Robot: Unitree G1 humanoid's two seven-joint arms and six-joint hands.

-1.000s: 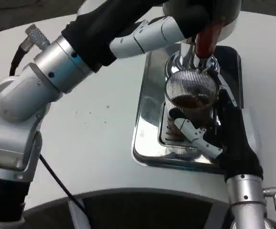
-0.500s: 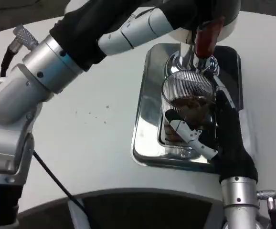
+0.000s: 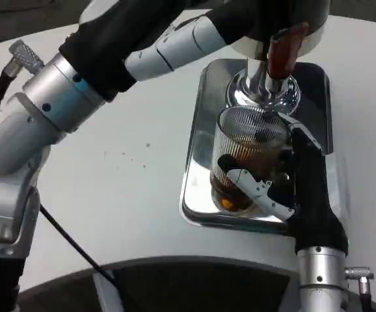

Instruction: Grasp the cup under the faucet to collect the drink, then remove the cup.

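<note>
A ribbed clear glass cup holding brown drink stands tilted over the near part of the shiny drip tray. My right hand grips it from the right, thumb across its front. The chrome faucet with its red lever sits just behind and above the cup's rim. My left arm reaches across from the left, and its hand is up at the dispenser top by the lever; the grip there is hidden.
The drip tray's raised rim surrounds the cup. A black cable runs along the table's near left. The white table spreads to the left of the tray. The dispenser body stands at the back.
The cup now leans. My left arm has shifted slightly left.
</note>
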